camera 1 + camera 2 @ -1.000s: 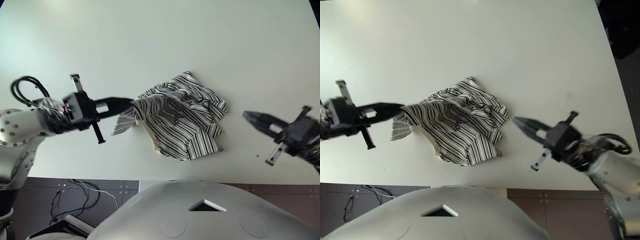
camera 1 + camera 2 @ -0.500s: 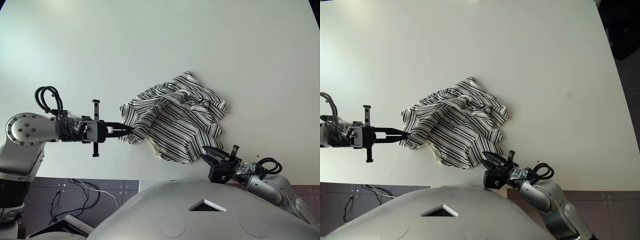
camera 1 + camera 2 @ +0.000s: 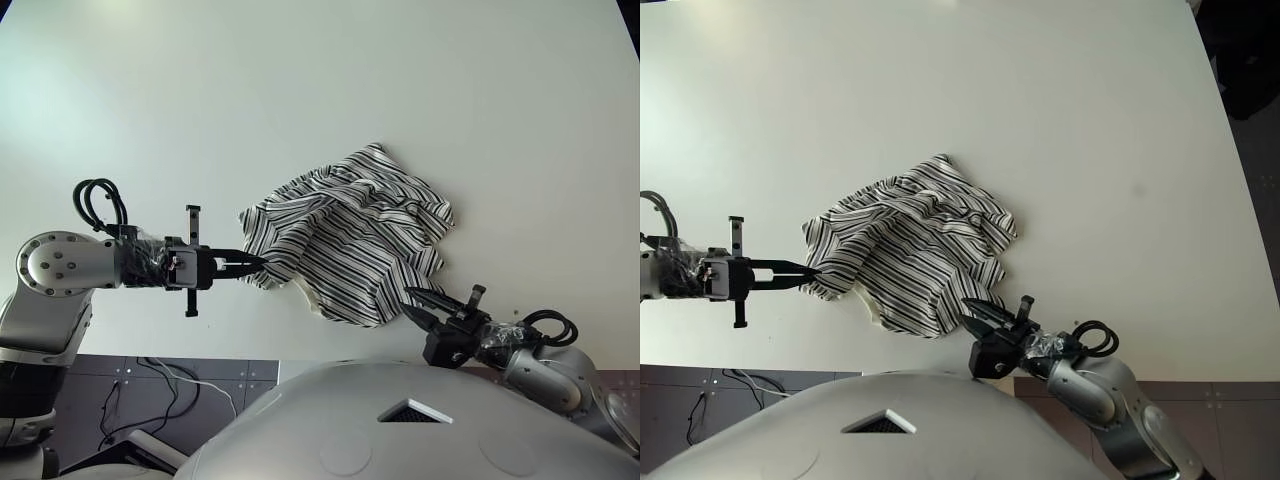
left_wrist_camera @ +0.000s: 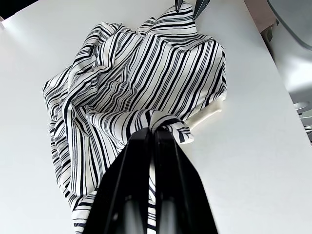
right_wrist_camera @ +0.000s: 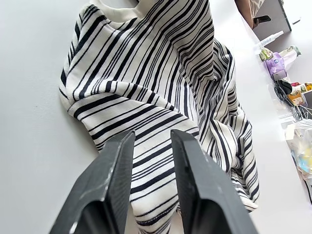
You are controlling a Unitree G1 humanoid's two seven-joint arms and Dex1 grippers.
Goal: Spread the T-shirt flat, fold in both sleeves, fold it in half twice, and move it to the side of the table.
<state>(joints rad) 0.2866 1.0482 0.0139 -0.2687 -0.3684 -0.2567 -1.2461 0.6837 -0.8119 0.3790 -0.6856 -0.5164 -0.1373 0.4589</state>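
the white table carries the striped shirt, a crumpled heap near the front edge and not yet spread. over the last second the left arm has dropped back toward that edge, and the left gripper has brought the shirt's left corner down with it, but that side is no more drawn out than it was. its fingers are pressed together on a pinch of fabric. the right arm made the bigger move: from well off to the right of the shirt it has come round low along the front edge, and the right gripper now sits at the shirt's near right corner. its fingers are parted over the striped hem, with nothing held yet. in the last half second hardly anything has shifted. by the look of it the spreading has only begun. once the right takes that corner, the two could pull the shirt flat. sleeves, both folds and the move aside are all still to do.
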